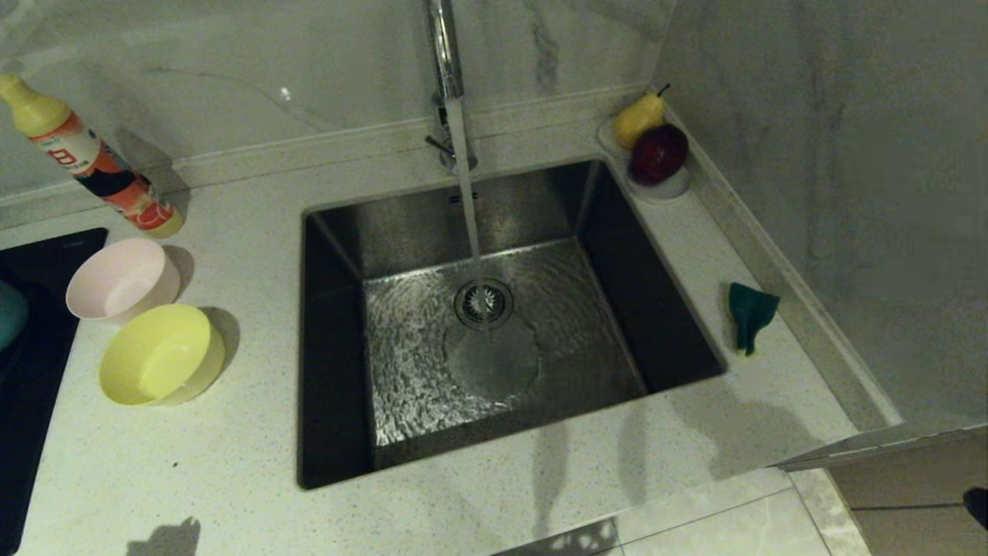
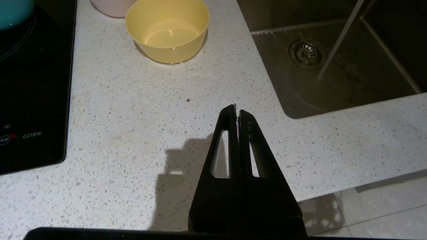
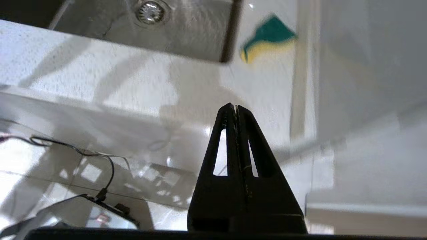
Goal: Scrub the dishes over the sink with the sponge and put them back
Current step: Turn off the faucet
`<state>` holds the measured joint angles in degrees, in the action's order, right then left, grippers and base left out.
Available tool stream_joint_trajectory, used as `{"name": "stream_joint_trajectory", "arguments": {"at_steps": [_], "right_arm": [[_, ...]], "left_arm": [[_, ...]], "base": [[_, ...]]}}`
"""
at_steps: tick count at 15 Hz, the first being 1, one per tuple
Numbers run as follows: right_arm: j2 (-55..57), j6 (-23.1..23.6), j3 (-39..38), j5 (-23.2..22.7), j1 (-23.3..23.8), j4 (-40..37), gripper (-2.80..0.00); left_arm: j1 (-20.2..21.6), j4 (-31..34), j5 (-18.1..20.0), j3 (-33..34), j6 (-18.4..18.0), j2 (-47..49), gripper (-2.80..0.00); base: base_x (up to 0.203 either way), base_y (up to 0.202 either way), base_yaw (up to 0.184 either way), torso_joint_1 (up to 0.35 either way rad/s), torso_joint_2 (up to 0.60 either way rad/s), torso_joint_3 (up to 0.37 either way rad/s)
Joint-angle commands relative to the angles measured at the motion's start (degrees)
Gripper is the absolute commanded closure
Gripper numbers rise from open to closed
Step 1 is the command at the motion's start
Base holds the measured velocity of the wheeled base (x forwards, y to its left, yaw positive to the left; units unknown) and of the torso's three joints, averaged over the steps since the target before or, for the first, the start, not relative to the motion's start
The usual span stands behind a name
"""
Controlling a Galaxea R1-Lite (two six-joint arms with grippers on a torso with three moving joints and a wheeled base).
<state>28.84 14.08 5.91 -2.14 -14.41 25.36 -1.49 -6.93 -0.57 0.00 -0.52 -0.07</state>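
Left of the sink [image 1: 417, 224], a pale pink bowl [image 1: 122, 279] and a yellow bowl [image 1: 162, 354] sit upright on the speckled counter. A light blue bowl [image 1: 9, 313] shows only at the frame edge, on the black cooktop. The sponge [image 1: 750, 313], green face up, lies on the counter right of the sink. Water runs from the chrome tap [image 1: 446, 54] onto the drain. Neither gripper shows in the head view. My left gripper [image 2: 236, 110] is shut and empty over the counter, short of the yellow bowl [image 2: 167, 30]. My right gripper [image 3: 236, 107] is shut and empty near the counter's front edge, well short of the sponge [image 3: 267, 38].
A detergent bottle [image 1: 89, 158] stands at the back left. A white dish [image 1: 671, 188] with a pear and a red apple stands at the sink's back right corner. The black cooktop [image 1: 31, 371] borders the bowls. A wall [image 1: 849, 193] closes the right side.
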Motion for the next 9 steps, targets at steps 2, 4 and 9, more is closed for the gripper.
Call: {"name": "stream_joint_trajectory", "arguments": {"at_steps": [2, 4, 9], "right_arm": [[-13.1, -5.38, -2.78, -0.98, 5.36, -8.01, 0.0], [-13.16, -8.12, -5.62, -1.0, 7.1, -7.54, 0.0], [-19.45, -7.64, -5.81, -1.27, 13.03, -18.93, 0.0]], "left_arm": [[-0.01, -0.1, -0.04, 2.29, 0.0, -0.1, 0.0], [-0.01, -0.1, -0.04, 2.29, 0.0, -0.1, 0.0], [-0.01, -0.09, -0.04, 2.29, 0.0, -0.1, 0.0]], "base": [[0.0, 0.0, 0.0, 0.0, 0.0, 0.0], [0.0, 0.0, 0.0, 0.0, 0.0, 0.0], [0.0, 0.0, 0.0, 0.0, 0.0, 0.0]]}}
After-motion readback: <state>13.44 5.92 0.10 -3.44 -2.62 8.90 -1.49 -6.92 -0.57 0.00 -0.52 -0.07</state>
